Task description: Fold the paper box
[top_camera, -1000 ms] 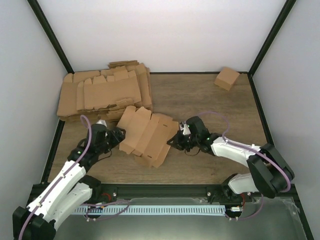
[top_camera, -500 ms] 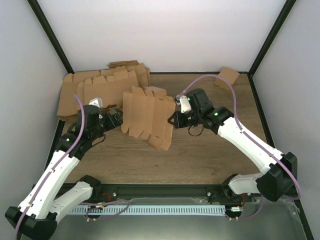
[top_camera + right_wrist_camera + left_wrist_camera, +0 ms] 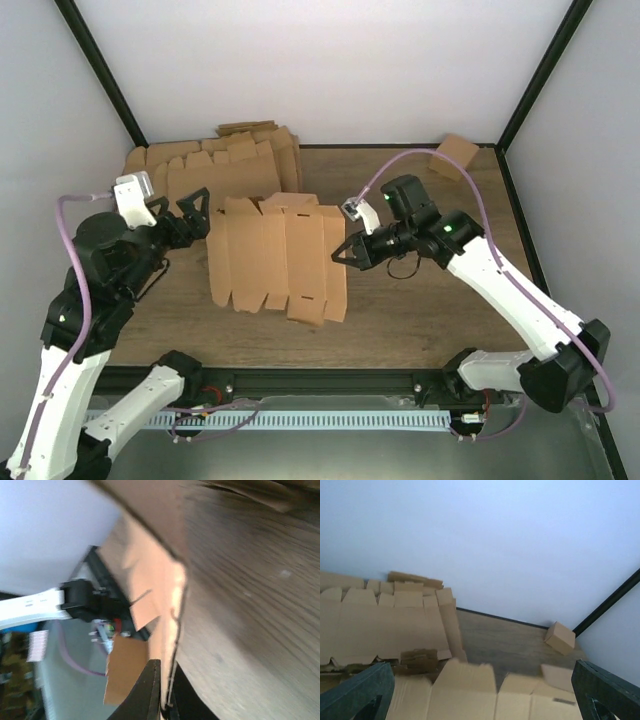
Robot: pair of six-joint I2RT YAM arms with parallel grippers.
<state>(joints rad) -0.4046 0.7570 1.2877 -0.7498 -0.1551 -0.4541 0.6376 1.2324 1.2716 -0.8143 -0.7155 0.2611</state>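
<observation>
Light, crease-floppy flat brown cardboard blank (image 3: 278, 258): right fingers (image 3: 147, 692) clamp its right edge; my left fingers (image 3: 355, 692), apart, suit its left.

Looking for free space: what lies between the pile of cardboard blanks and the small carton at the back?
Nothing but bare wooden table between the pile and the small carton; the left wrist view shows it.
</observation>
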